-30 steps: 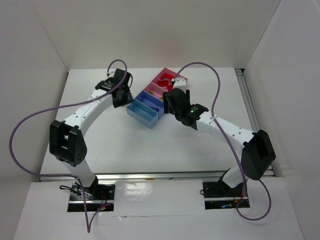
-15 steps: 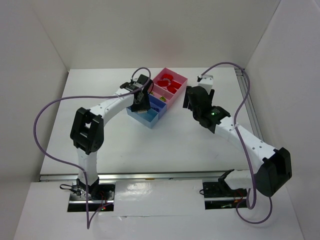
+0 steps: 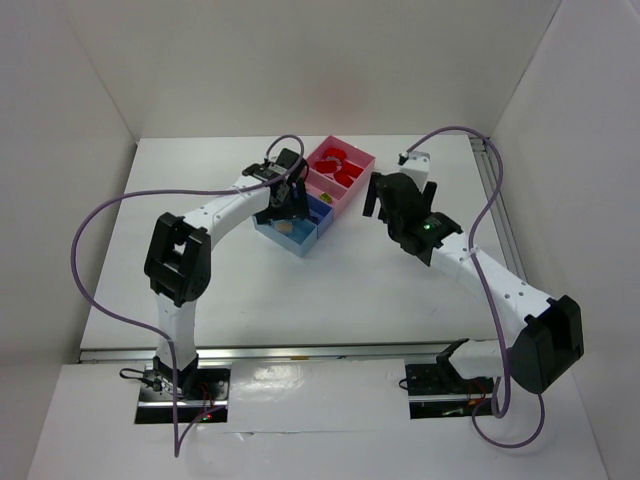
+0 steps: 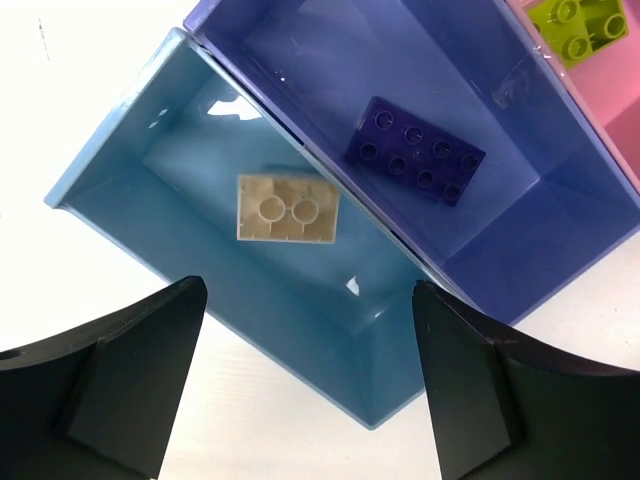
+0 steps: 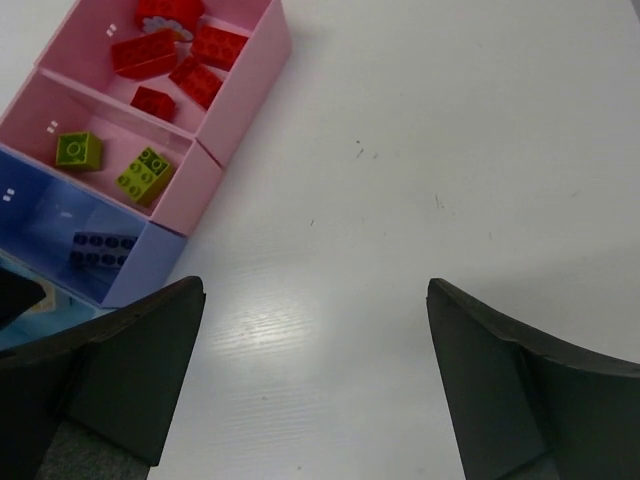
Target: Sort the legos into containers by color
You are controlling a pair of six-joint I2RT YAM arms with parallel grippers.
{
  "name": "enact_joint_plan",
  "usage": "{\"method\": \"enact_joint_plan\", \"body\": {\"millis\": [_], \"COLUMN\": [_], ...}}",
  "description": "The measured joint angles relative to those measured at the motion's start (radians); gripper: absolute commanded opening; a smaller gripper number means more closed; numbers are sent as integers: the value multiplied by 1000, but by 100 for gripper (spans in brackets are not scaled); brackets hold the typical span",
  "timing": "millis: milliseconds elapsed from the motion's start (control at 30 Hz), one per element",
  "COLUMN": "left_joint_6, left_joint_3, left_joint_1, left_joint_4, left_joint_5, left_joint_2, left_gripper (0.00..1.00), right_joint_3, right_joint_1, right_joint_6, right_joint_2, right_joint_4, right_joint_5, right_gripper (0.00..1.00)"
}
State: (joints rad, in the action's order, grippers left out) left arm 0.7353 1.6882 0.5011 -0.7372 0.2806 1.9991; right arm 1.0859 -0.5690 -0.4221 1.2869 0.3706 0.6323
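Observation:
The containers are a row of four joined trays. In the left wrist view a tan lego lies flat in the light blue end tray, and a dark purple lego lies in the purple-blue tray beside it. My left gripper hangs open over the light blue tray's back part and holds nothing. The right wrist view shows several red legos in the far pink tray and two lime-green legos in the second pink tray. My right gripper is open over bare table, right of the trays.
White walls close in the white table at the back and on both sides. The left arm reaches in from the left and the right arm from the right, each trailing a purple cable.
The left arm swung right over the trays, then its gripper opened and the tan lego now lies in the light blue tray. The right arm pulled back to the right and opened wider.

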Motion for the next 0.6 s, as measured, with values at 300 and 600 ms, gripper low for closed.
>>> {"method": "enact_joint_plan", "body": {"millis": [300,600], "left_joint_6": [-37,-95], "left_joint_3": [59,-69], "left_joint_1": [6,6], "left_joint_4": [-81,-76], "left_joint_5": [14,24], "left_joint_2": [-181,-671], "left_gripper": [95,97], "right_joint_3": [-45,-138], "right_joint_1": [177,228], "right_joint_6": [-246,-306], "right_joint_2": [0,-23], "right_joint_4": [171,245], "right_joint_5": [41,60], "right_gripper": [100,100]}}
